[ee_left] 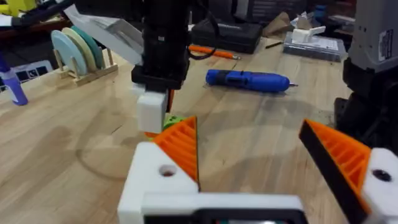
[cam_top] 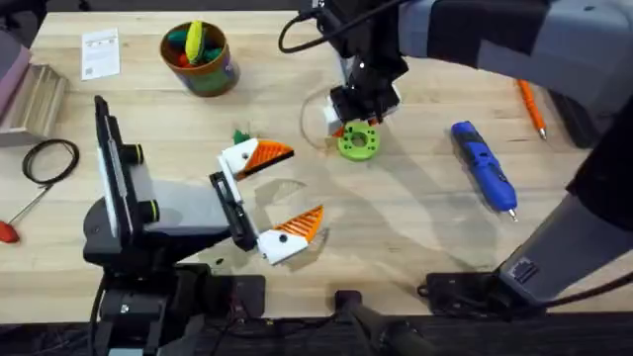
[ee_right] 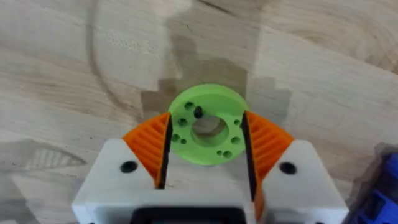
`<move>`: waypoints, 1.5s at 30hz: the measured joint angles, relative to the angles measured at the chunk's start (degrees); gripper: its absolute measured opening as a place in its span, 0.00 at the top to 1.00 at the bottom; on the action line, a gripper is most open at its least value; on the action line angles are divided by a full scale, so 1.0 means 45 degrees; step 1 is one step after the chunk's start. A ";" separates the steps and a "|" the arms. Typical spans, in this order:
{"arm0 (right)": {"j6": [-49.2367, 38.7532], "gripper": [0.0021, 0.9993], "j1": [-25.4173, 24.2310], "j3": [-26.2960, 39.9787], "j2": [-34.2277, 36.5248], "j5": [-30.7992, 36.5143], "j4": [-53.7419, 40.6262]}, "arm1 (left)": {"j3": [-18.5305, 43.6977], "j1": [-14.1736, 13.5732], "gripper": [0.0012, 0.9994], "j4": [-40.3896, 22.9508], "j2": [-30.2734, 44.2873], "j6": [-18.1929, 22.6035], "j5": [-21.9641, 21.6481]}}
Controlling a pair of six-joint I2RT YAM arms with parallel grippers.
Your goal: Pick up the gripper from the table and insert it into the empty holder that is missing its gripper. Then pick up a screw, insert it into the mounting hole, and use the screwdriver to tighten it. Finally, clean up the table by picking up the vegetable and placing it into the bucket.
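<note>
My left gripper [cam_top: 302, 185] stands open over the table's middle. Both of its white holders [ee_left: 158, 177] carry an orange ribbed gripper wedge [ee_left: 181, 149]; a round mounting hole [ee_left: 166, 170] shows in the nearer holder. At the back, my right gripper [cam_top: 358, 133] is closing on a green disc [ee_right: 205, 127], its orange pads [ee_right: 151, 146] at the disc's sides. A black screw [ee_right: 198, 112] stands in one of the disc's holes. The blue screwdriver [cam_top: 485, 166] lies to the right. The tiny dark green vegetable [cam_top: 240, 136] lies beside the left gripper's far finger. The bucket [cam_top: 201, 57] stands at the back left.
The bucket holds yellow and green toys. An orange pen-like tool [cam_top: 531, 107] lies at the far right. A black cable loop [cam_top: 49, 158], a red-handled tool [cam_top: 10, 229] and a paper card [cam_top: 99, 51] lie on the left. Bare wood separates the disc and the screwdriver.
</note>
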 joint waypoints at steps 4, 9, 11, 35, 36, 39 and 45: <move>0.0182 0.40 0.0011 0.0000 -0.0001 0.0000 0.0035 | 0.0000 0.0000 0.01 0.0000 -0.0004 0.0000 0.0000; 0.0279 0.44 0.0096 0.0000 0.0000 -0.0092 0.0141 | -0.0003 0.0000 0.01 0.0000 -0.0003 0.0000 0.0000; 0.0284 0.46 0.0131 0.0000 0.0000 -0.0141 0.0194 | -0.0004 0.0000 0.01 0.0000 -0.0003 -0.0002 0.0000; 0.0326 0.64 0.0170 0.0000 0.0447 -0.0248 0.0394 | -0.0004 0.0000 0.01 0.0000 -0.0001 0.0000 0.0000; 0.0326 0.66 0.0165 0.0000 0.0447 -0.0248 0.0394 | 0.0000 0.0000 0.01 0.0000 0.0000 0.0000 0.0000; 0.0326 0.74 0.0165 0.0000 0.0447 -0.0243 0.0389 | 0.0000 0.0000 0.01 0.0000 -0.0004 0.0000 0.0000; 0.0323 0.95 0.0165 0.0000 0.0447 -0.0188 0.0352 | -0.0001 0.0000 0.01 0.0000 0.0000 0.0000 0.0000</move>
